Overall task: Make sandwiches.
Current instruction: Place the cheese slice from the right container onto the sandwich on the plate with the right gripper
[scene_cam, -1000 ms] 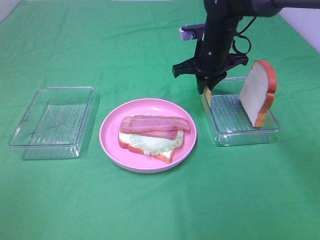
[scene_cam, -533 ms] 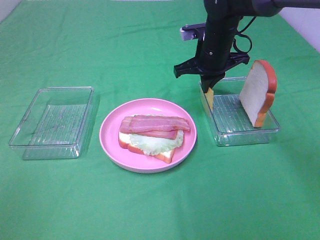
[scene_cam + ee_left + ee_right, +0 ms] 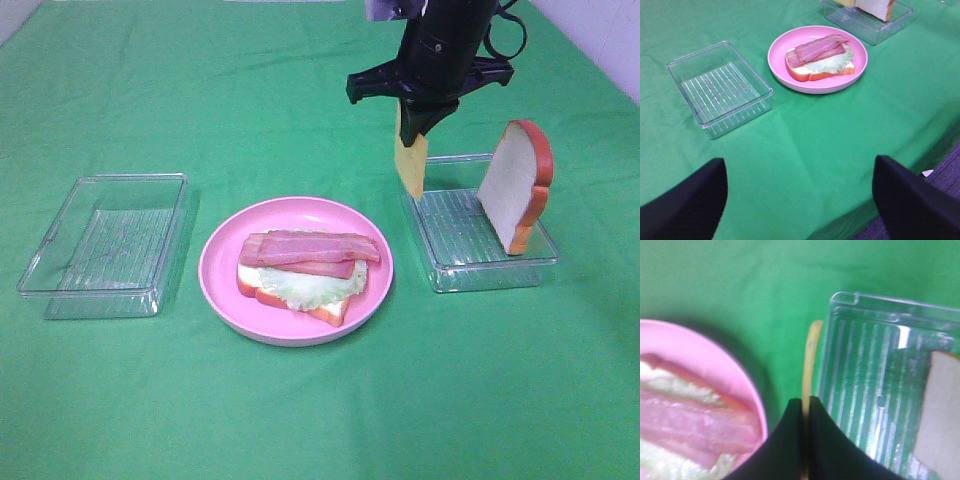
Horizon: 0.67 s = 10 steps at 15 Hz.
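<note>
Clearly the right gripper (image 3: 414,126) is pinching the cheese slice (image 3: 410,165): its black jaws are pressed together on the slice's upper edge. The thin yellow square hangs straight down from them, in the air. In the right wrist view the cheese appears edge-on, lined up just outside the wall of the right container (image 3: 490,275), over the green cloth (image 3: 300,420) between that container and the pink plate (image 3: 222,285).

That right container is a clear plastic box with a ribbed floor. It holds one bread slice (image 3: 515,185), white with an orange-brown crust. The slice stands on its edge and is tilted, with its lower crust on the floor at the side away from the plate and its top rising above the rim.

On the pink plate lies the partly built sandwich (image 3: 305,270): a bread slice at the bottom, pale green lettuce on it, and pink-red bacon strips across the top. The plate sits between the two boxes and touches neither.

On the other side of the plate, well apart from it, stands the left container (image 3: 60,295), a matching clear box showing only its ribbed floor.

In the left wrist view the left gripper (image 3: 799,172) is over the near part of the cloth, its two dark fingers spread wide, gripping nothing and far from both boxes.
</note>
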Each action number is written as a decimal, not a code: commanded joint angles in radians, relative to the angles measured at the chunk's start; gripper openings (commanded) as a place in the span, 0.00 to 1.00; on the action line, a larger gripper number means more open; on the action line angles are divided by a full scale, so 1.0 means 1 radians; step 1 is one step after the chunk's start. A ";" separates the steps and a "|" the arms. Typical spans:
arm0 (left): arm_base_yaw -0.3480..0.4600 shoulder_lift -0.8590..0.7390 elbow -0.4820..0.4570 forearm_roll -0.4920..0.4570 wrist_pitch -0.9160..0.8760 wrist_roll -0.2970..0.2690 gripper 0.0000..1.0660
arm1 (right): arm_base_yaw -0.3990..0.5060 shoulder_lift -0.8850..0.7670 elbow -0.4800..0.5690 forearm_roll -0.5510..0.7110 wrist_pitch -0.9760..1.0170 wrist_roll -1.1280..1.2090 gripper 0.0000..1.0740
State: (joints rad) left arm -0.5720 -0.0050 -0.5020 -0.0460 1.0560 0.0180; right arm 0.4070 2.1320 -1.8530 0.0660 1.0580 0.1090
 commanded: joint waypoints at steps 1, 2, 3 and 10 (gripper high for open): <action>0.001 -0.022 0.003 -0.006 -0.010 -0.002 0.72 | 0.004 -0.007 0.003 0.300 0.070 -0.179 0.00; 0.001 -0.022 0.003 -0.006 -0.010 -0.002 0.72 | 0.011 -0.007 0.010 0.388 0.083 -0.229 0.00; 0.001 -0.022 0.003 -0.006 -0.010 -0.002 0.72 | 0.020 -0.007 0.010 0.426 0.099 -0.263 0.00; 0.001 -0.022 0.003 -0.006 -0.010 -0.002 0.72 | 0.124 0.119 0.010 0.606 0.090 -0.328 0.00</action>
State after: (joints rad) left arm -0.5720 -0.0050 -0.5020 -0.0460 1.0560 0.0180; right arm 0.5310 2.2440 -1.8510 0.6610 1.1480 -0.2010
